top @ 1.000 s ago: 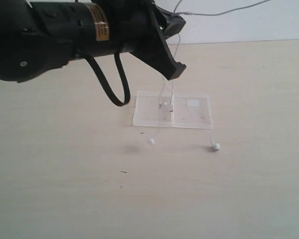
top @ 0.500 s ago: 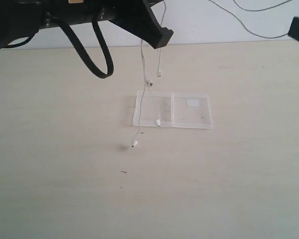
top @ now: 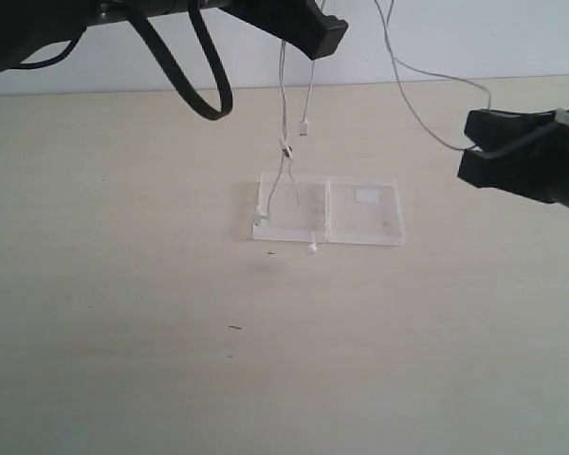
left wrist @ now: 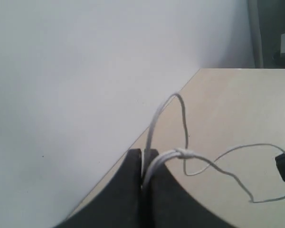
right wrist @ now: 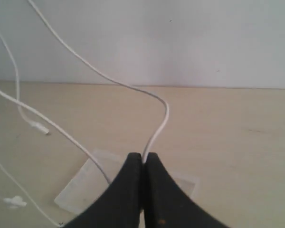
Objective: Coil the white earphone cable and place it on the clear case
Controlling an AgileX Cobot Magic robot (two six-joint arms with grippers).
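Left tool (left wrist: 143, 156): clenched on cable (top: 283, 95), high above case (top: 365, 226) so earbuds (top: 313, 248) dangle at its edge | Right tool (right wrist: 142, 159): pinching cable's far stretch, off to the side, so slack hangs free | Case: flat on counter (top: 123, 284); cable not yet coiled

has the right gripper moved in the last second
Yes. The right gripper has come in from the right edge of the exterior view, lower and closer to the clear case, which has stayed put.
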